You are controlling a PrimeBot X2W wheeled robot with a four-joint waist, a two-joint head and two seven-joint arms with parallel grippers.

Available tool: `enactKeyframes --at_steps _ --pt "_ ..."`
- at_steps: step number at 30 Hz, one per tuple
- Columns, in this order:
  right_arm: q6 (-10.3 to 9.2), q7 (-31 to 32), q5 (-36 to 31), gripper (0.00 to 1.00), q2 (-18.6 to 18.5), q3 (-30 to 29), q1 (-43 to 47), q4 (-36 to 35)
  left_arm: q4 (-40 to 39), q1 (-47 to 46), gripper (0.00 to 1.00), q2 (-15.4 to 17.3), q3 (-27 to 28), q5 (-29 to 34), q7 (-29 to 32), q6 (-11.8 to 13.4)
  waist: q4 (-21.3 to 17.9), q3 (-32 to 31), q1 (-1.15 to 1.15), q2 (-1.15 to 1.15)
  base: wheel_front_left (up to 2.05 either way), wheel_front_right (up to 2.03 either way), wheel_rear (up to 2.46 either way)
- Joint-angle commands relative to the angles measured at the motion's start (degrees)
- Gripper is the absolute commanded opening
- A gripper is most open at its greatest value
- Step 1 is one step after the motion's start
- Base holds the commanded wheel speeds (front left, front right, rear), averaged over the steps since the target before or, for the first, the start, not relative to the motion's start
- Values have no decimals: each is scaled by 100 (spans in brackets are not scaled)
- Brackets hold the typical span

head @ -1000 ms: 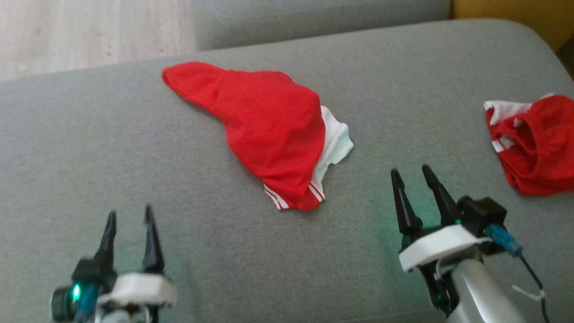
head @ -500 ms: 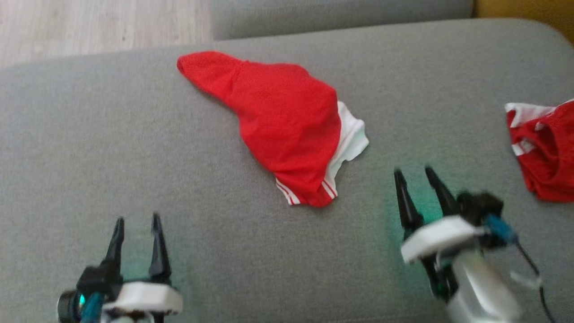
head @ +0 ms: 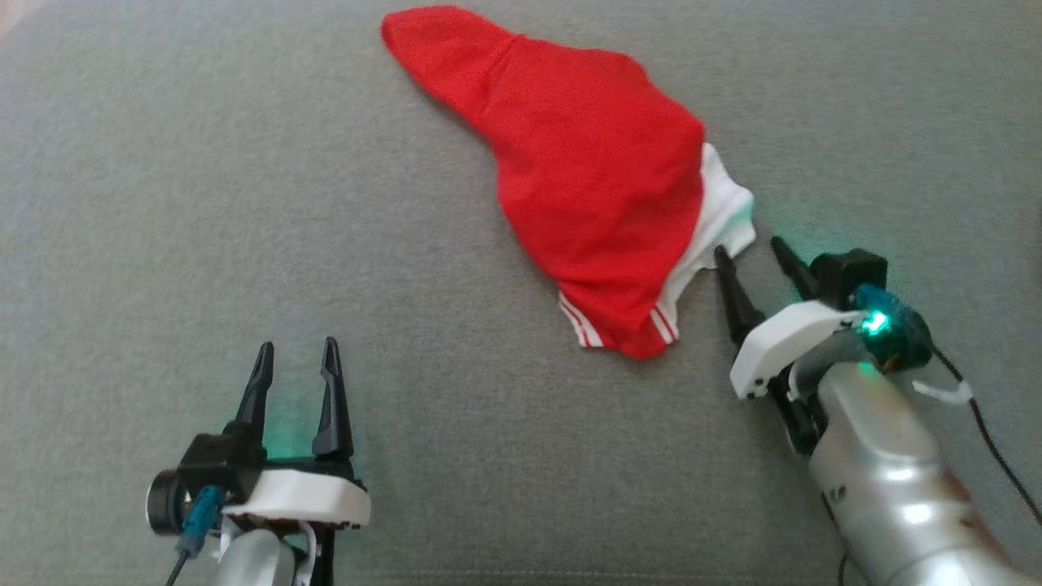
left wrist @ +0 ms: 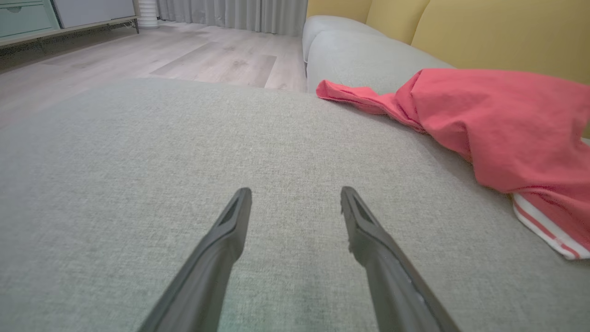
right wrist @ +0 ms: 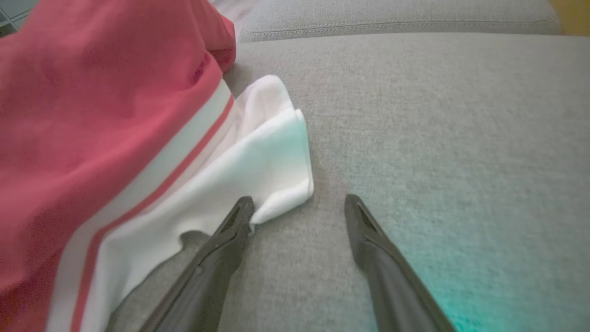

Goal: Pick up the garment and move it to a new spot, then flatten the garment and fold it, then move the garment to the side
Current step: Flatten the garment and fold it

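A red garment (head: 586,171) with a white trim and striped hem lies crumpled on the grey sofa seat, upper centre of the head view. My right gripper (head: 749,251) stands open right beside its white corner (right wrist: 276,170), with one fingertip (right wrist: 242,207) at the edge of that white cloth and nothing between the fingers. Far to the lower left, my left gripper (head: 295,354) is open over bare cushion, well apart from the garment (left wrist: 484,124), which lies off to its right.
The grey sofa cushion (head: 244,203) spreads all around. In the left wrist view a wooden floor (left wrist: 161,55) lies beyond the cushion's far edge, with a yellow backrest (left wrist: 484,32) at the upper right and a second grey cushion (left wrist: 359,50) behind the garment.
The head camera has tilted down and shifted, so the floor and the second red cloth at the right left the picture. My right gripper has come closer to the garment's white corner.
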Motion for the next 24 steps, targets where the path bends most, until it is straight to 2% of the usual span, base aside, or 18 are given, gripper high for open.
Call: enactKeyframes --at_steps 1,4,5,6,9,13,18,24 --pt "21 -29 -92 100 31 43 -249 31 -112 -201 100 25 126 -45 -54 42 150 112 -1 0 0 0 0" --pt "21 -35 -148 100 31 80 -314 380 -97 -241 100 25 89 -74 -54 55 228 144 -1 0 0 0 0" --pt "21 -44 -139 39 31 119 -327 457 -97 -249 100 25 89 -81 -54 60 237 146 -1 0 0 0 0" --pt "21 -56 -125 0 31 154 -337 521 -100 -252 100 25 90 -86 -54 67 238 139 -1 0 0 0 0" --pt "21 -141 -89 0 31 136 -389 599 -98 -214 100 25 119 -90 -54 90 188 73 -1 0 0 0 0" --pt "21 -226 -113 0 -78 -193 -485 418 -75 -139 100 25 140 -103 -54 74 59 -134 -1 0 0 0 0" --pt "21 -234 3 0 -373 -650 -645 -829 -85 -38 100 25 162 -116 -54 43 -110 -461 -1 0 0 0 0" --pt "21 -236 150 0 -755 -584 -1170 -2003 -11 163 100 25 209 -165 -54 10 -219 -892 -1 0 0 0 0"
